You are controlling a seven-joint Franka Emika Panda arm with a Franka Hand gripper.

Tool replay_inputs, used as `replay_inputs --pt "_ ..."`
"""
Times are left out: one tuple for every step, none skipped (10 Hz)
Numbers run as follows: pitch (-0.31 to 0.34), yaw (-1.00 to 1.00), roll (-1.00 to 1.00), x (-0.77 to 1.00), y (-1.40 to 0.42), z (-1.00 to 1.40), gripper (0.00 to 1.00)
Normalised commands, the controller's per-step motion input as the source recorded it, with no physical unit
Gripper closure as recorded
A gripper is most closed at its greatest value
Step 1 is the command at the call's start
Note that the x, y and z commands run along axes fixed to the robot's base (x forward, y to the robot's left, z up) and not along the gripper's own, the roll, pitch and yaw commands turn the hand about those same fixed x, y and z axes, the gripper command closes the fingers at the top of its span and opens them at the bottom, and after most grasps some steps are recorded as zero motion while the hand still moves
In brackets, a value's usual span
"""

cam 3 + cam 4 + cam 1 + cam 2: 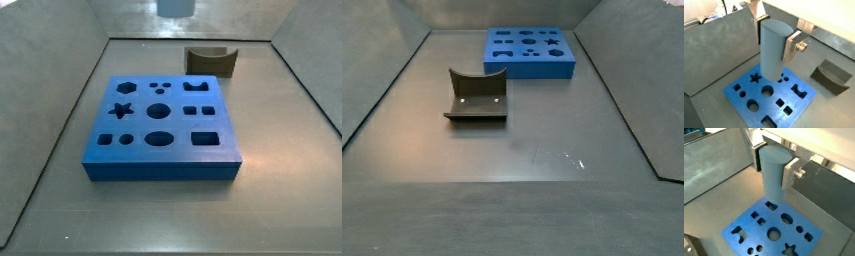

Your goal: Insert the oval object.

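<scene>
My gripper (pixel 774 40) is shut on the oval object (pixel 774 52), a tall pale grey-blue peg held upright between the silver fingers (pixel 791 46). Both wrist views show the grip, with the gripper (pixel 772 165) around the peg (pixel 774 175) near its top. The peg hangs above the blue holed block (pixel 805 100), its lower end over the block's edge near the star hole. The oval hole (pixel 751 104) is open in the block (pixel 756 230). In a side view only the peg's lower end (pixel 175 7) shows, high above the block (pixel 163 168) with its oval hole (pixel 159 139).
A brown arch-shaped block (pixel 211 60) stands on the floor beyond the blue block, also seen in a wrist view (pixel 832 76) and a side view (pixel 476 97). Grey walls enclose the floor. The blue block (pixel 532 70) lies near one wall.
</scene>
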Motion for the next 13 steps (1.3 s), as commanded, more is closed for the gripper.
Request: replay_inputs --pt "-0.129 0.0 0.23 0.0 -0.43 -0.86 1.0" --pt "-0.123 -0.01 0.24 0.0 -0.44 -0.87 1.0" --pt "-0.126 -0.01 0.25 0.0 -0.41 -0.82 1.0" --pt "-0.121 -0.01 0.26 0.0 -0.4 -0.82 1.0" --pt "-0.123 0.0 0.24 0.0 -0.38 -0.83 1.0" --pt "-0.131 0.0 0.24 0.0 -0.31 -0.83 1.0" --pt "-0.187 0.0 0.2 -0.15 -0.05 -0.78 1.0" --pt "-0.167 -0.07 0.16 -0.05 0.03 -0.78 1.0" --pt "-0.161 -0.08 0.19 -0.1 0.05 -0.71 1.0" --pt "-0.19 -0.12 0.22 -0.18 0.0 -0.66 1.0" --pt "-0.226 -0.12 0.15 -0.13 0.0 -0.71 1.0" --pt "-0.25 -0.12 0.1 -0.08 -0.07 -0.73 1.0" --pt "-0.244 -0.1 0.02 0.0 -0.06 -0.72 1.0"
